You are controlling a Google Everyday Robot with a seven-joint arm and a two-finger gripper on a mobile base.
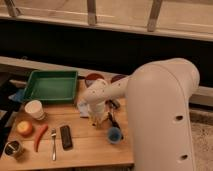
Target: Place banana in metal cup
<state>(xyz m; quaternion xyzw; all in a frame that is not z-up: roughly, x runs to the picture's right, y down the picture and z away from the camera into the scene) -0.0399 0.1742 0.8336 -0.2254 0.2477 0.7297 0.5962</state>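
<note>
End effector (98, 119) closed, low over the table (85, 150), any contents obscured beneath the white arm (160, 100).

A flat black bar (65, 136), silver fork (53, 144) and long red pepper (40, 137) lie between your closed gripper (96, 120), low over the wooden table (85, 150), and the squat shiny metal cup (14, 148)

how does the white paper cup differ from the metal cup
The white paper cup is larger and pale; the metal cup is smaller, squat and shiny grey. The white paper cup stands by the green tray; the metal cup sits at the table's near corner. Both are upright. The gripper is shut, low at mid-table, away from both.
</note>
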